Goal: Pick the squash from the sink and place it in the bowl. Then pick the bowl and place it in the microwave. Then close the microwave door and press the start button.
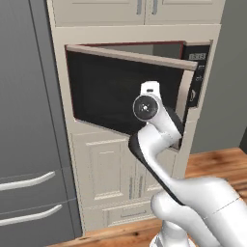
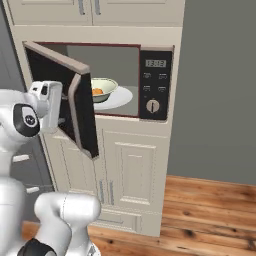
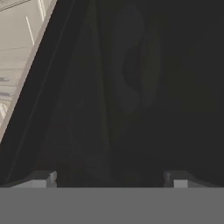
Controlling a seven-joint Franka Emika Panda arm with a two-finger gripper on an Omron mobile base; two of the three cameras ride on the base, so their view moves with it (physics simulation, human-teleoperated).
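Door [image 2: 60,95] of the microwave [image 2: 155,85] stands part open, hinged at left, free edge swung out toward the robot. Gripper [image 3: 109,177] sits right up against the door's dark glass outer face, fingers [image 3: 41,178] spread wide, nothing btwn them; can't tell if tips touch the glass. In the left base view the hand is in front of the door [image 1: 111,91], near its right half. Farther in, thru the gap, bowl [image 2: 104,88] sits on a white plate [image 2: 120,98] inside the cavity, squash [image 2: 98,91] in the bowl. Control panel w/ display and knob at far right of the microwave front. Cabinets [image 2: 125,170] below.
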